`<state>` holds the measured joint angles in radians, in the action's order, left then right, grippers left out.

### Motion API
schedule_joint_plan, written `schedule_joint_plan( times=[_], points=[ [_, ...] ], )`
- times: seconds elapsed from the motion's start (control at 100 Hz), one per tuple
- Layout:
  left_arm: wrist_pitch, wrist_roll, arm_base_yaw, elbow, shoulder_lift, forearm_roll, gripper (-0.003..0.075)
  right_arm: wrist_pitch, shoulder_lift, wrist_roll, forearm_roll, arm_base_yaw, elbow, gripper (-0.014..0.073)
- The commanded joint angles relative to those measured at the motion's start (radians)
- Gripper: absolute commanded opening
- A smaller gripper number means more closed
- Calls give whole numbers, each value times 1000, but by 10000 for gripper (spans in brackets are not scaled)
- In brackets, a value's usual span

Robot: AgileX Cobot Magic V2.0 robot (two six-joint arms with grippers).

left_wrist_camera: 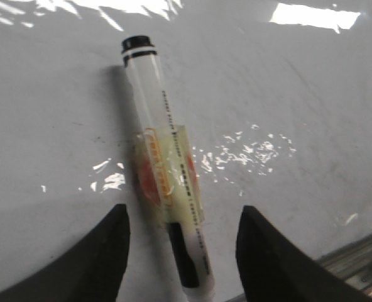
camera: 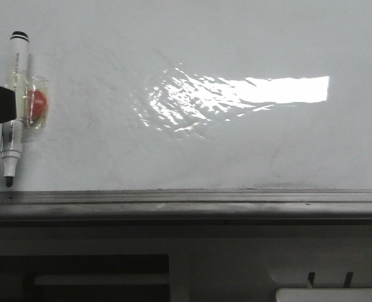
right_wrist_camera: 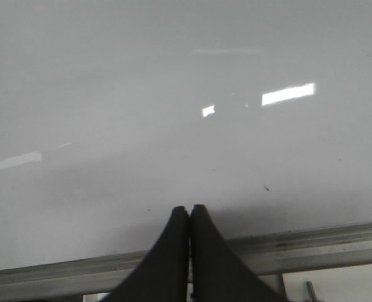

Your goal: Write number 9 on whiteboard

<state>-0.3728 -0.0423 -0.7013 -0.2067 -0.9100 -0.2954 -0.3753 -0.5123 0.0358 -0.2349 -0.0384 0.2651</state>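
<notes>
The left claw (left_wrist_camera: 183,251) stands wide, its fingers on either side of a marker (left_wrist_camera: 164,176) that hangs tip-down at the left of the whiteboard (camera: 205,145), fixed there by clear tape and a red pad (camera: 37,104). No 9 is drawn yet. A crooked squeeze could twist the marker or leave it stuck under the tape. The right claw (right_wrist_camera: 190,251) is pressed closed and empty, near the grey rail (camera: 186,204), where the marker tip almost touches.
</notes>
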Motion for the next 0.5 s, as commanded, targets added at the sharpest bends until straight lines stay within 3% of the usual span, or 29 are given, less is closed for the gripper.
schedule_joint_plan(
  times=[0.0, 0.26, 0.33, 0.4, 0.49],
  points=[
    [-125, -10, -10, -34, -48, -29, 347, 73, -11, -9, -5, -2, 35, -69],
    [-133, -10, -10, -35, -174, -29, 347, 70, -11, -9, -7, -2, 35, -69],
    [-137, -10, -10, -35, -193, -30, 314, 84, -7, -9, -30, 0, 35, -69],
    [-128, -10, -10, -35, -202, -30, 196, 66, -7, -9, -47, 5, 35, -69],
    [-116, -10, -10, -35, -202, -30, -21, 24, -13, -9, -52, 51, 35, -69]
  ],
)
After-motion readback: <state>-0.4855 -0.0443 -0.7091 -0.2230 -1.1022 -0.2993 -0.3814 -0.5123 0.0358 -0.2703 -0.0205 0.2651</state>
